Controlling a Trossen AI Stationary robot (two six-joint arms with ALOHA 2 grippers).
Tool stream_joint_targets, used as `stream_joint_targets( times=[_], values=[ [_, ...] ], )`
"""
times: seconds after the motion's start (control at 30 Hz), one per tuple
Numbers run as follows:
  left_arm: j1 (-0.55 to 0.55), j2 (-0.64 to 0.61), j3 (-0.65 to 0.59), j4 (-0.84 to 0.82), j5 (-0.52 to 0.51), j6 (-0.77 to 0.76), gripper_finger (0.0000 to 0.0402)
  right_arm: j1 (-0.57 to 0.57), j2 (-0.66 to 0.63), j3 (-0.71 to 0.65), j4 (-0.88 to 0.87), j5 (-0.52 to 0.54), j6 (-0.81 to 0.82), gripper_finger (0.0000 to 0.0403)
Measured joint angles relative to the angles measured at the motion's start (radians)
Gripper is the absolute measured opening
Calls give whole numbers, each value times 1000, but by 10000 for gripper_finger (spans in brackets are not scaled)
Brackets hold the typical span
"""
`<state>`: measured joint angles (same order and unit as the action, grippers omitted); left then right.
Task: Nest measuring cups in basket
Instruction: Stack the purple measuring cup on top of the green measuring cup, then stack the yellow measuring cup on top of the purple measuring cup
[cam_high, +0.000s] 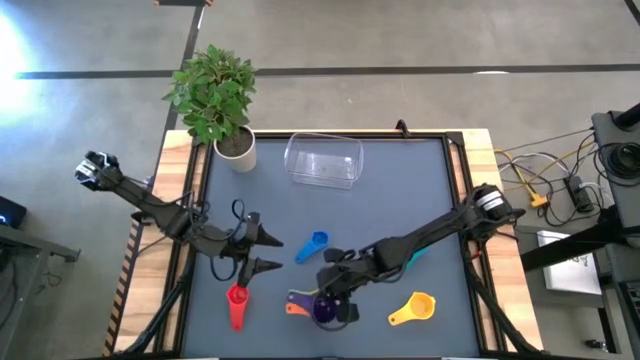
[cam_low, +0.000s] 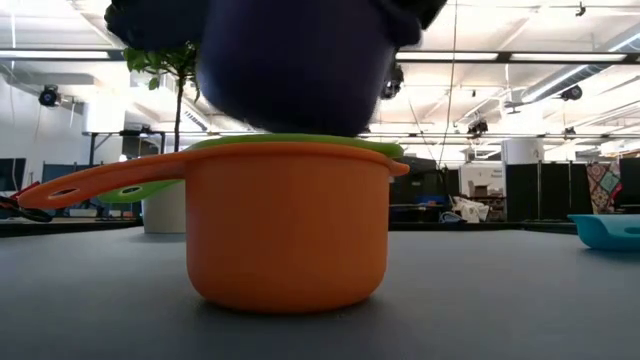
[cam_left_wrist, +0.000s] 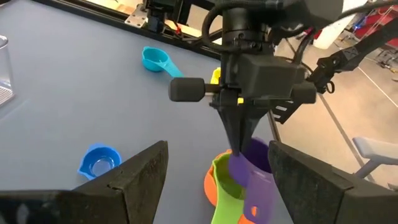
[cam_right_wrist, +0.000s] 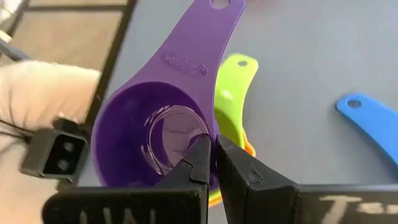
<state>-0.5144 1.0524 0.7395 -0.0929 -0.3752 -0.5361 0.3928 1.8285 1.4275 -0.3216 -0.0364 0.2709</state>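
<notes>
- The step in hand looks like stacking: the right end effector (cam_right_wrist: 214, 163) holds the purple cup (cam_right_wrist: 149, 140) over the green cup (cam_right_wrist: 231, 106), which sits inside the orange cup (cam_low: 290, 225) near the front of the worktop (cam_high: 400, 200); the purple cup seems just above or just touching the green one, I cannot tell which.
- Next, I think, the purple cup has to go straight down into the green cup, with the handles lined up, and then be let go.
- The right end effector is pinched tight on the rim of the purple cup; one finger is inside the cup and one outside.
- The left end effector (cam_high: 270, 252) is partly open and holds nothing; it waits near the red cup (cam_high: 237, 303).
- The blue cup (cam_high: 315, 243), the teal cup (cam_left_wrist: 155, 60) and the yellow cup (cam_high: 414, 308) lie loose on the worktop; the basket (cam_high: 323, 160) stands at the back with no cup in it.
</notes>
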Motion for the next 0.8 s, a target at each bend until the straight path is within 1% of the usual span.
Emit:
stream_joint_targets(
  times=[0.13, 0.33, 0.4, 0.5, 0.67, 0.7, 0.8],
  values=[
    [0, 7, 0, -1, 0, 0, 260, 0, 7, -3, -25, 10, -44, 8],
    [0, 13, 0, -6, 0, 0, 260, 0, 1, -7, -25, 9, -63, 9],
    [0, 13, 0, -6, 0, 0, 260, 0, 0, -7, -25, 6, -73, 15],
    [0, 13, 0, -6, 0, 0, 260, 0, -1, -7, -25, 6, -74, 41],
    [0, 13, -1, -6, 0, 0, 260, 0, -2, -7, -30, 10, -105, 109],
    [0, 13, -1, -6, 0, 0, 260, 0, -6, -7, -50, 10, -107, 121],
    [-1, 13, -1, -7, 0, -1, 260, 0, -31, 20, -188, 10, -101, 146]
  ],
)
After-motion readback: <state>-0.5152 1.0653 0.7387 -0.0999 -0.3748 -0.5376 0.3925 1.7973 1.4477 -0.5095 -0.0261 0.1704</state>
